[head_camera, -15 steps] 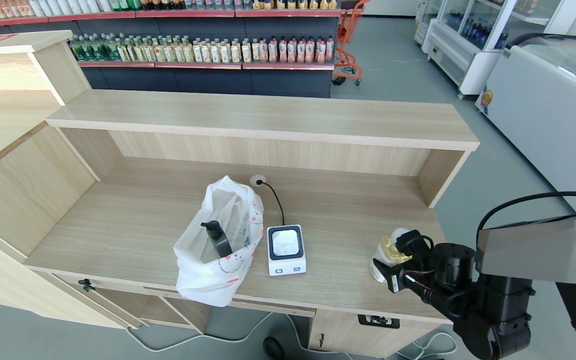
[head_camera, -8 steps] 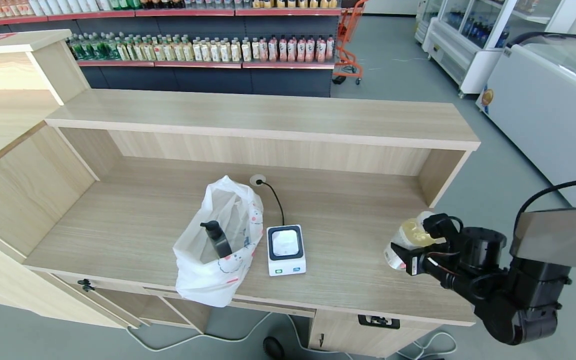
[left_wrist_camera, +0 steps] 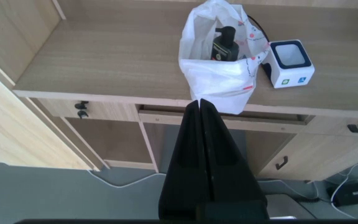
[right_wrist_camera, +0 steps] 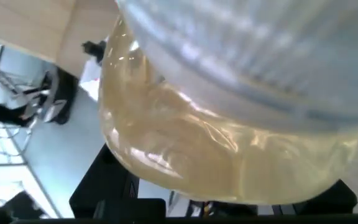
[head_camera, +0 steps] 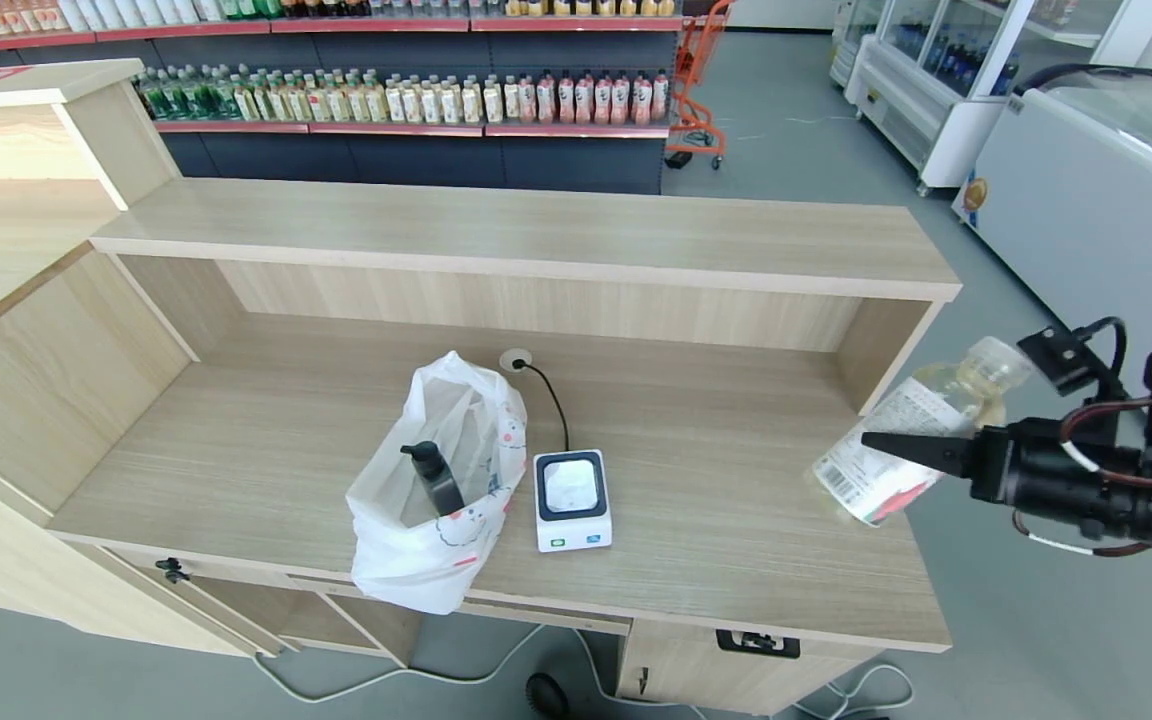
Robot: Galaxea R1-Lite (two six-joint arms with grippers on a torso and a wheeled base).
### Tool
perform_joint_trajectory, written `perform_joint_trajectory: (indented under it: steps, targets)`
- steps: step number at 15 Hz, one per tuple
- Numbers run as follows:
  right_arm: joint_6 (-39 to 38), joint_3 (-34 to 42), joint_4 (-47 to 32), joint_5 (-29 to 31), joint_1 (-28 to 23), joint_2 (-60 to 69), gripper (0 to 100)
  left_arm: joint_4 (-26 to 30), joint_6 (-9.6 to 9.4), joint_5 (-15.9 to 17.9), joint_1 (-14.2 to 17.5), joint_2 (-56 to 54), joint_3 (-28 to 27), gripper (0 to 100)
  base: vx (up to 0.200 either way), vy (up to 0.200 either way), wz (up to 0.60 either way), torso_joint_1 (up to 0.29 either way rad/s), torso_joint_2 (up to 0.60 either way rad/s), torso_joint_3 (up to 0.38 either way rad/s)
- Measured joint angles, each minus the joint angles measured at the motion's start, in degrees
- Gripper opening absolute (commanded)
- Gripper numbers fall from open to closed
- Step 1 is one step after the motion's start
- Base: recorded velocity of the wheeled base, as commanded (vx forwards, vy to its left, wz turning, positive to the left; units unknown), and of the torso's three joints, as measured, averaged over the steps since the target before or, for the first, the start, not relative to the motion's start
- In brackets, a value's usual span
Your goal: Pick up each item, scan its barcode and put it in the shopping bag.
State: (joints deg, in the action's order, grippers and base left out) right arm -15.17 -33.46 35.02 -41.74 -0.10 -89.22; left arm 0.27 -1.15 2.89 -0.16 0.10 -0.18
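Observation:
My right gripper (head_camera: 946,440) is shut on a clear bottle of yellowish liquid (head_camera: 911,432) with a white and red label. It holds the bottle tilted in the air over the counter's right end. Close up in the right wrist view, the bottle (right_wrist_camera: 229,143) shows its pale yellow contents. The white barcode scanner (head_camera: 572,499) sits on the counter's middle, with a white plastic shopping bag (head_camera: 441,490) standing open beside it. A black pump bottle (head_camera: 434,477) stands inside the bag. My left gripper (left_wrist_camera: 204,112) is shut, above and in front of the counter edge, pointing toward the bag (left_wrist_camera: 219,53).
The wooden counter (head_camera: 696,450) has a raised back shelf and side walls. The scanner's black cable (head_camera: 551,395) runs to a grommet at the back. Drawers (left_wrist_camera: 104,112) sit under the counter front. Store shelves and freezers stand beyond.
My right gripper lifted the bottle off the counter's right end, carried it up and to the right, and tipped it from upright to slanted. The left arm kept still.

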Motion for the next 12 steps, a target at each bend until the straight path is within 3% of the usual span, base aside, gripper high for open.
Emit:
perform_joint_trajectory:
  steps: [2, 4, 6, 12]
  targets:
    - [-2.8, -5.8, -19.3, -12.1, -0.2, 10.4, 0, 0.0, 0.00, 0.0, 0.0, 0.0, 0.0, 0, 0.000, 0.000, 0.00, 0.000, 0.00, 0.000]
    - [-5.8, -11.2, -28.0, -21.6, -0.1, 18.4, 0, 0.0, 0.00, 0.0, 0.0, 0.0, 0.0, 0, 0.000, 0.000, 0.00, 0.000, 0.00, 0.000]
    - [-8.1, -13.9, -31.0, -25.7, 0.4, 23.6, 0, 0.0, 0.00, 0.0, 0.0, 0.0, 0.0, 0, 0.000, 0.000, 0.00, 0.000, 0.00, 0.000]
    - [-10.3, -14.6, -33.0, -27.6, 5.1, 31.3, 0, 0.0, -0.05, 0.0, 0.0, 0.0, 0.0, 0, 0.000, 0.000, 0.00, 0.000, 0.00, 0.000]
